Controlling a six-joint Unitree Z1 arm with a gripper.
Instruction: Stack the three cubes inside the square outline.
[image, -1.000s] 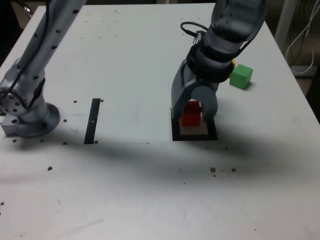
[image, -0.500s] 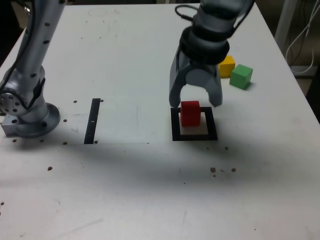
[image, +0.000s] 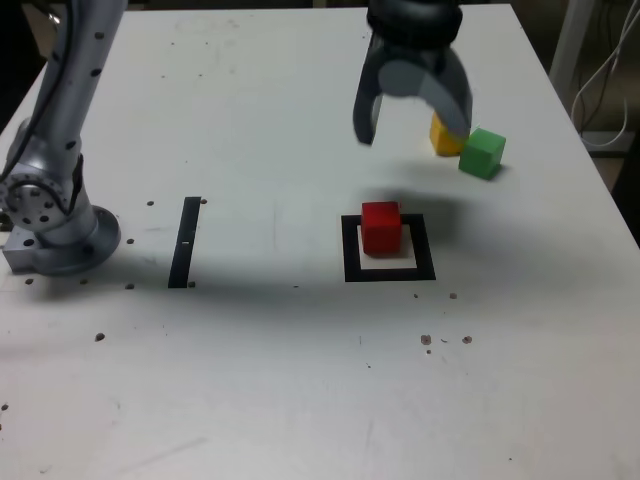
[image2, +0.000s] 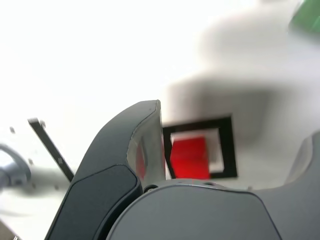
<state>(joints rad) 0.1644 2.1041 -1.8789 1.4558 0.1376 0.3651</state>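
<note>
The red cube (image: 381, 226) (image2: 189, 156) stands alone inside the black square outline (image: 351, 262) (image2: 227, 145), toward its far side. My gripper (image: 412, 128) hangs open above the table, well clear of the red cube and farther back, with nothing between its fingers. The yellow cube (image: 445, 136) sits behind the exterior view's right finger, partly hidden by it. Touching it on the exterior view's right is the green cube (image: 482, 153), which shows as a green corner (image2: 306, 15) in the wrist view.
A straight black strip (image: 185, 241) (image2: 50, 148) lies on the white table toward the exterior view's left. The arm's base (image: 50, 215) stands at the left edge. Small dark specks dot the table front. Cables hang beyond the table's right edge.
My gripper opened and let go of the red cube inside the outline, then rose and drew back toward the yellow and green cubes. The red cube stays put.
</note>
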